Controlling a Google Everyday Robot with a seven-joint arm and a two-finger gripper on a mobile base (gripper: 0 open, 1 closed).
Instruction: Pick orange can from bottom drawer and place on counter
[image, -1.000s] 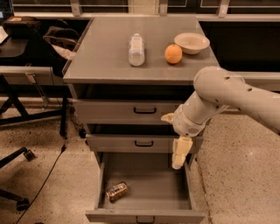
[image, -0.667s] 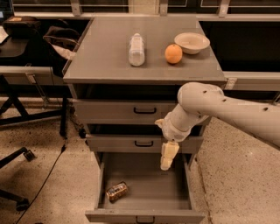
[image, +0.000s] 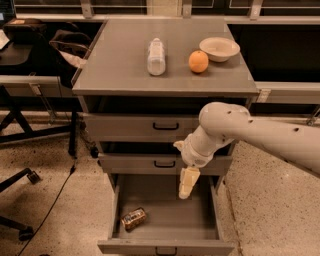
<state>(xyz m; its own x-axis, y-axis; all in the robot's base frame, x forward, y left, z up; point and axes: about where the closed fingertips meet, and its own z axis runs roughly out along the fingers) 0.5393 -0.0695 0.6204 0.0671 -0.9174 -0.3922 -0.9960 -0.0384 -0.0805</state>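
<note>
Low at the front-left of the open bottom drawer (image: 172, 227), the orange can (image: 133, 218) lies on its side, exposed for a top-down reach. Right of it the gripper (image: 186, 184) hangs pointing downward, wide open.

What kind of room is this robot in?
Probably an office or lab: desks, a speckled floor, a grey drawer cabinet. The gripper hangs over the open bottom drawer, right of the orange can.

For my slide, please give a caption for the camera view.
End effector hangs above the open bottom drawer, apart from the orange can lying inside.
</note>
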